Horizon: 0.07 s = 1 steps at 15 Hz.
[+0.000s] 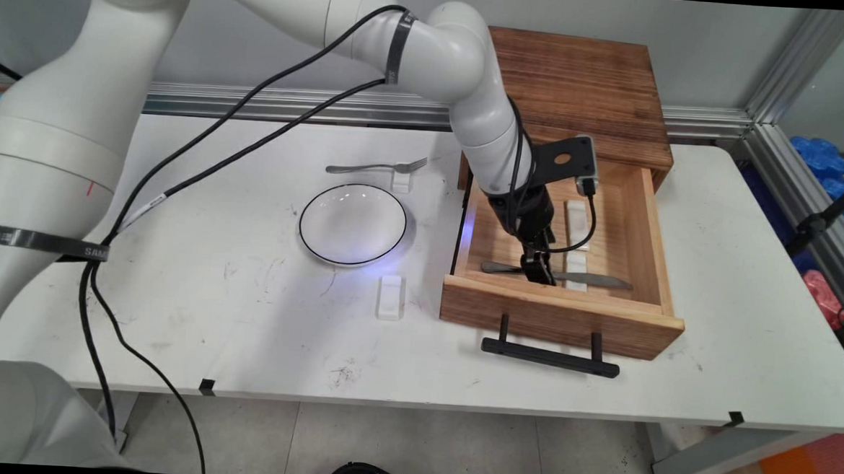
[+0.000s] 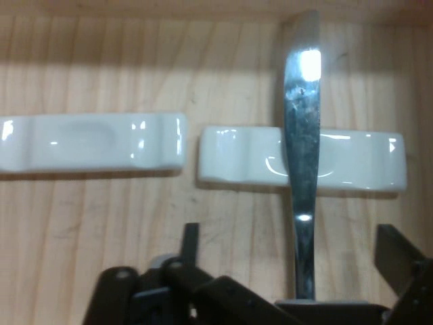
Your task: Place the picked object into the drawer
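Note:
My gripper (image 1: 538,272) is lowered into the open wooden drawer (image 1: 558,318). Its fingers stand open on either side of the handle of a metal knife (image 1: 600,280), not touching it. In the hand view the knife (image 2: 302,135) runs up from between the gripper (image 2: 294,271) fingers and lies across a white ceramic rest (image 2: 237,166). A second white rest (image 2: 88,142) lies end to end with it on the left. Both rests (image 1: 577,216) sit on the drawer floor.
The drawer pulls out of a dark wooden box (image 1: 574,86); its black handle (image 1: 549,356) points to the table's near edge. Left of it are a white black-rimmed plate (image 1: 352,224), a fork (image 1: 379,167) on a rest (image 1: 401,182), and another rest (image 1: 391,297).

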Available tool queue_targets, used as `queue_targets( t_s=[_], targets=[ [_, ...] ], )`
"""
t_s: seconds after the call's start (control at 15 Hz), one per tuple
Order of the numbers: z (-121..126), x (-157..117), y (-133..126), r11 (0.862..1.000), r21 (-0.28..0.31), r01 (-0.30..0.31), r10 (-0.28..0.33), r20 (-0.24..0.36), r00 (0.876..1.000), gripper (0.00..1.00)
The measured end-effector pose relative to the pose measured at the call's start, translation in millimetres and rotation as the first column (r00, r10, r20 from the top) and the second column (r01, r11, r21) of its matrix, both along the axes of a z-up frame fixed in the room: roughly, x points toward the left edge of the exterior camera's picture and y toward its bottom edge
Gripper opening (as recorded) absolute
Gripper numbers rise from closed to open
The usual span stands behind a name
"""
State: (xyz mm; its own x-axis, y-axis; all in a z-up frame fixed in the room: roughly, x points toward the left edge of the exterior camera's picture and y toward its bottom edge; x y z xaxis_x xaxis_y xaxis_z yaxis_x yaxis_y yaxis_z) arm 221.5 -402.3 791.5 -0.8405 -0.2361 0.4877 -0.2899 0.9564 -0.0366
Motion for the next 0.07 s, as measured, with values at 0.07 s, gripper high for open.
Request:
queue_targets(
  t_s=[0.07],
  targets=[
    [0.4, 0.5, -0.1, 1.000, -0.002, -0.002, 0.002, -0.001, 1.000, 1.00]
  ],
)
